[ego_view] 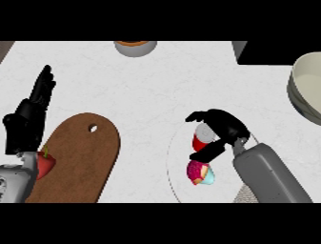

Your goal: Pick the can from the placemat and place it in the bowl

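Flanking can [203, 136] — cupcake [201, 172], cutting board [78, 159], bowl [317, 90]

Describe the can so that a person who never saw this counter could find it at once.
Start from the large bowl at the counter's right edge and go left and down to the right robot hand. The can sits inside its curled fingers: red, silver-topped, just above a pink cupcake.

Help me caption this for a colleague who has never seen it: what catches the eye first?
The right hand curled round a red can at centre, above a pink cupcake. A brown cutting board lies at lower left, beside the open, resting left hand. A large pale bowl sits at the right edge.
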Action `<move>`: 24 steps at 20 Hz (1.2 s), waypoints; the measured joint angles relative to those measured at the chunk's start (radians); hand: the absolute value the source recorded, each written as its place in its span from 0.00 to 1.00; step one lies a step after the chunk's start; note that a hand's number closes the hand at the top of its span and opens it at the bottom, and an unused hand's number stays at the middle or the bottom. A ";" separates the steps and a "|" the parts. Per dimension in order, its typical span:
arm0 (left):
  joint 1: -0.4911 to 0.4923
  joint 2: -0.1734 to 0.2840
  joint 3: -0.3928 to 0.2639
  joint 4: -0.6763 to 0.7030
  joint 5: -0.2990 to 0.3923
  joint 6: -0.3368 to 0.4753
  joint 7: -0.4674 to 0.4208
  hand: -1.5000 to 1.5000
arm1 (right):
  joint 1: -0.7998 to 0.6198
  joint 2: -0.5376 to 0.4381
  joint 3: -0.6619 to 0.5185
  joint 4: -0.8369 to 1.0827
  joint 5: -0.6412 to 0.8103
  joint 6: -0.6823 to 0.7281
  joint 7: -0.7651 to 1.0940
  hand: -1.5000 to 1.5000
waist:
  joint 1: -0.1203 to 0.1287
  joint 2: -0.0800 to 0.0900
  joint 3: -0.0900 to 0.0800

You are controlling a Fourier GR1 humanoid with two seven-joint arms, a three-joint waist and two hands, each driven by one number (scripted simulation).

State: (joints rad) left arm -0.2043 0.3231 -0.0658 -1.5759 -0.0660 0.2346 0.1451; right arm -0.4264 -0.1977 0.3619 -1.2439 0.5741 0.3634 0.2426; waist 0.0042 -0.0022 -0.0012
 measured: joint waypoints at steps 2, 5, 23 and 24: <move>0.004 0.001 0.017 -0.015 0.004 -0.017 0.008 0.50 | 0.002 0.001 0.003 0.007 0.034 -0.014 -0.032 1.00 | 0.000 -0.002 -0.001; 0.010 -0.016 0.030 -0.019 -0.009 -0.031 0.006 0.50 | 0.006 0.006 -0.012 0.013 0.073 -0.026 -0.080 1.00 | -0.002 -0.002 -0.001; 0.057 -0.046 0.069 -0.051 -0.049 -0.040 0.021 0.50 | 0.593 -0.269 0.293 -0.670 0.251 -0.078 -0.319 1.00 | -0.047 -0.018 -0.003; 0.057 -0.044 0.075 -0.054 -0.046 -0.041 0.026 0.50 | 0.653 -0.300 0.296 -0.724 0.245 -0.095 -0.329 1.00 | -0.049 -0.016 -0.002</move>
State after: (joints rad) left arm -0.1477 0.2793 0.0095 -1.6302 -0.1120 0.1935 0.1714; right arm 0.2271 -0.4973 0.6582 -1.9677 0.8194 0.2684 -0.0867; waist -0.0450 -0.0187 -0.0030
